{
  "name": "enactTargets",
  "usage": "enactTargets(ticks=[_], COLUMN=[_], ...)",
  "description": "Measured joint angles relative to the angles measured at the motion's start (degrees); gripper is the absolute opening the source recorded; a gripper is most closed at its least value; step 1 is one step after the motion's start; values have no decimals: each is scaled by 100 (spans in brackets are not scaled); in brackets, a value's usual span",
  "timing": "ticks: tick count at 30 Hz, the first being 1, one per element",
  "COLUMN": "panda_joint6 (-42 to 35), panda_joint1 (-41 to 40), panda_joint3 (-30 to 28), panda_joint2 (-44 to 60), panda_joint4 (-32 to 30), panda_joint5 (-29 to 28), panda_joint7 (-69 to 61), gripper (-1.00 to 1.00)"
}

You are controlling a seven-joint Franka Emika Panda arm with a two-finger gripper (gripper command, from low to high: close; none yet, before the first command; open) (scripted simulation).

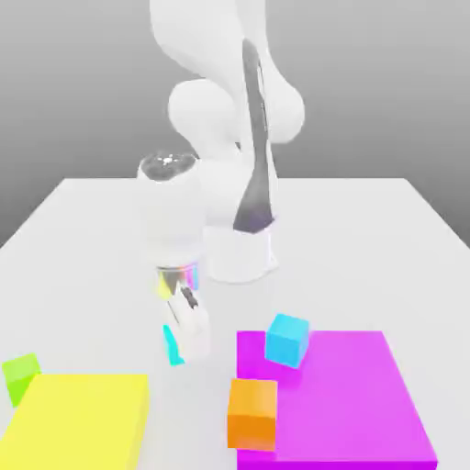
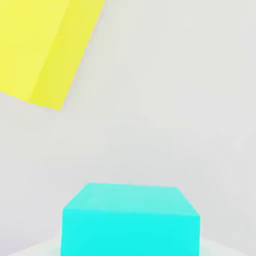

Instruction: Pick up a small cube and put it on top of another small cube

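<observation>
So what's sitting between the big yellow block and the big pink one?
In the exterior view, the pincer with the turquoise cube stands between the yellow block and the magenta block; otherwise bare white table.

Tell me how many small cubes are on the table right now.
4. A turquoise cube at the gripper, a sky-blue cube on the magenta slab, an orange cube at that slab's near corner, and a lime-green cube beside the yellow block. The arm may hide others.

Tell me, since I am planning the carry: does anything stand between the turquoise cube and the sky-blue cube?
Nothing visible does. The turquoise cube sits at the claw, and bare table lies between it and the sky-blue cube. The orange cube sits nearer the camera, off that line.
</observation>
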Motion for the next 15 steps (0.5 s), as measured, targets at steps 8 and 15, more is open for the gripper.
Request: enactTargets(ticks=[8,15], panda_joint6=[-1416,-2627], panda_joint1=[816,1521], panda_joint3=[335,731], panda_joint2=[-1025,-1788], panda_joint4=[423,873], panda_joint5=[448,527], panda_joint7=[-781,-1297], gripper=[-100,-100])
